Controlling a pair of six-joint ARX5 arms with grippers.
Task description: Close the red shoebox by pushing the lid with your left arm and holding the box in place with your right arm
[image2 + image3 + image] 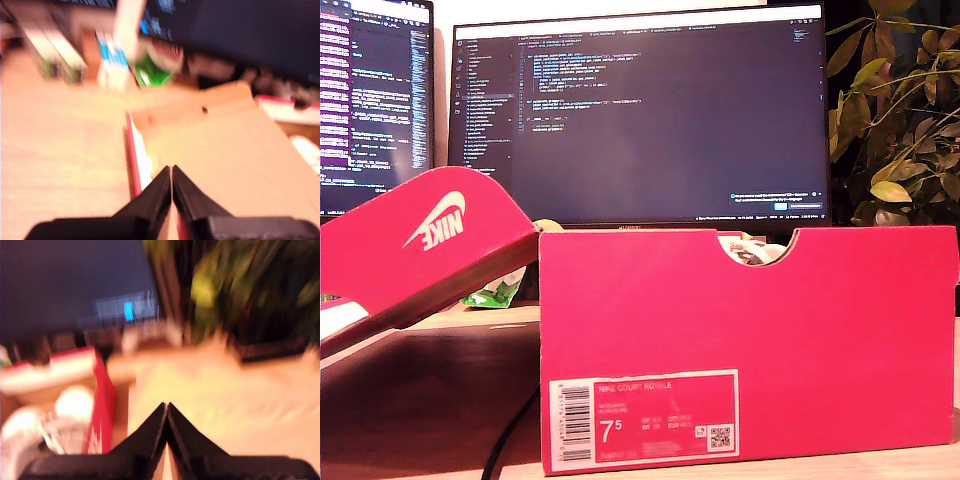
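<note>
Red card fills the exterior view: the box [750, 350] stands on the desk [420, 390] with its labelled end toward the camera, and the lid [430, 250] hangs open, sloping up from that view's left toward the box's top edge. Neither arm shows in that view.

My first gripper [171, 170] has its jaws pressed together on nothing. It sits over the lid's brown inner face [220, 150], by the red edge. My second gripper [167, 406] is likewise closed and empty, beside the box's red wall [102, 405], with a white shoe [60, 420] blurred inside.

I judge the card light and fairly stiff, so the box will likely skid on the smooth desk unless braced. A flat push on the lid's outer face, well away from the hinge, should swing it over. The bracing gripper belongs against the wall, low enough not to tip it.
</note>
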